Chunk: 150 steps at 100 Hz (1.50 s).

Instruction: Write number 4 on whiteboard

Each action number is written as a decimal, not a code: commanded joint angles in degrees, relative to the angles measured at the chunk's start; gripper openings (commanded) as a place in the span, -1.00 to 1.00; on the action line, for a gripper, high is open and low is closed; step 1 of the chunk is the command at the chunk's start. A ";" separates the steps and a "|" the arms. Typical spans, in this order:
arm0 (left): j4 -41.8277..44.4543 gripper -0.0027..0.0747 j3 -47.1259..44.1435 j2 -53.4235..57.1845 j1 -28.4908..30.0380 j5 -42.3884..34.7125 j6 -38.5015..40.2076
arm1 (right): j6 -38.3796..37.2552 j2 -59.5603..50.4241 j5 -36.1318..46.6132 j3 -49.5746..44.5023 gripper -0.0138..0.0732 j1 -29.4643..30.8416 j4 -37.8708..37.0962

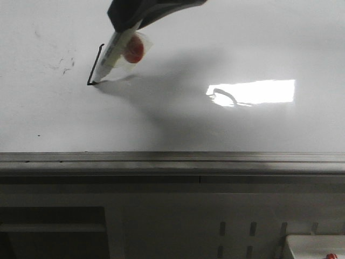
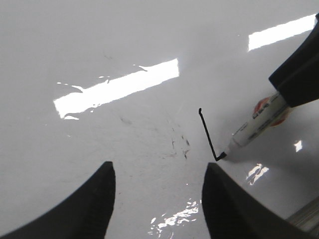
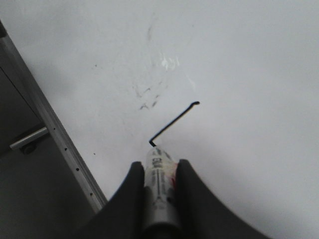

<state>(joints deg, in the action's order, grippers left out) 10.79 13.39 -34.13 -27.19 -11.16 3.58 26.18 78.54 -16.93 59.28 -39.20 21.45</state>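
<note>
The whiteboard (image 1: 226, 48) fills the front view, glossy white with a grey metal edge strip (image 1: 172, 157). A thin black slanted stroke (image 1: 96, 65) with a short hook at its lower end is all that shows of the number 4. My right gripper (image 3: 159, 165) is shut on a white marker (image 1: 114, 56) whose tip touches the board at the stroke's lower end. The stroke shows in the left wrist view (image 2: 208, 134) and the right wrist view (image 3: 174, 122). My left gripper (image 2: 158, 172) is open and empty above the board, near the stroke.
Faint dark smudges (image 1: 63, 63) lie left of the stroke. A bright rectangular light reflection (image 1: 253, 91) sits on the board's right part. Below the edge strip is a grey frame (image 1: 161, 216) with slots. A white object (image 1: 315, 247) is at the front right corner.
</note>
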 commanded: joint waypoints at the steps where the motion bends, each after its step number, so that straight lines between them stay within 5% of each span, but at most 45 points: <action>1: -0.77 0.02 1.67 0.06 0.21 -4.69 0.06 | 0.39 -3.76 1.62 -0.70 -0.83 2.82 -1.25; 25: -0.77 0.02 1.67 0.06 0.21 -4.69 0.06 | -0.27 -9.74 0.93 -6.14 -0.83 7.16 -1.25; 51: -0.67 0.02 1.67 0.06 0.21 -4.69 0.06 | 0.09 -9.79 -1.22 3.05 -0.83 1.52 0.05; 91: -0.67 0.02 1.67 0.06 0.21 -4.69 0.06 | 0.23 -2.69 0.58 6.78 -0.83 3.21 -2.38; 129: -0.44 0.02 1.67 0.06 0.21 -4.69 0.06 | -0.05 -2.59 -0.25 -3.97 -0.83 -0.07 1.19; 150: 6.06 0.02 1.67 0.06 -0.26 -4.69 0.18 | -0.05 -3.75 -0.29 -2.60 -0.83 -1.16 1.68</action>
<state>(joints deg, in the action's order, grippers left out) 13.67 13.39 -34.13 -27.05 -11.16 3.36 25.69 76.91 -20.10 54.59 -40.17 24.54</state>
